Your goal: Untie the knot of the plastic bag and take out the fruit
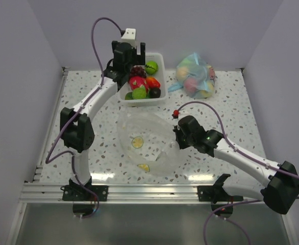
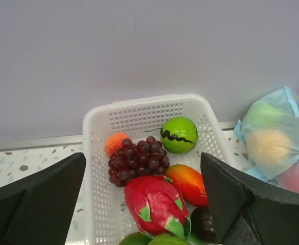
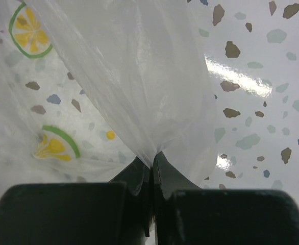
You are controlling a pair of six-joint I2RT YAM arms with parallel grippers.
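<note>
Table [image 1: 236, 107]: speckled, fills the middle of the frame.
Plastic bag [image 1: 152, 127]: clear, spread flat at centre, two citrus slices [image 1: 136, 142] printed on it.
Basket [image 1: 162, 71]: white, upper centre, holds fruit [image 2: 154, 204].
Blue-tinted bag [image 1: 195, 75]: upper right.
Left gripper [image 1: 131, 57]: fingers spread wide above the basket.
Right gripper [image 3: 152, 168]: pinching the bag's right edge.

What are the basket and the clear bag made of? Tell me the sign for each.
Basket: looks like moulded white plastic, semi-gloss; its walls are a regular grid of small holes.
Clear bag: probably thin plastic film, glossy; it creases into soft folds, and the speckles of the table show through it.
</note>
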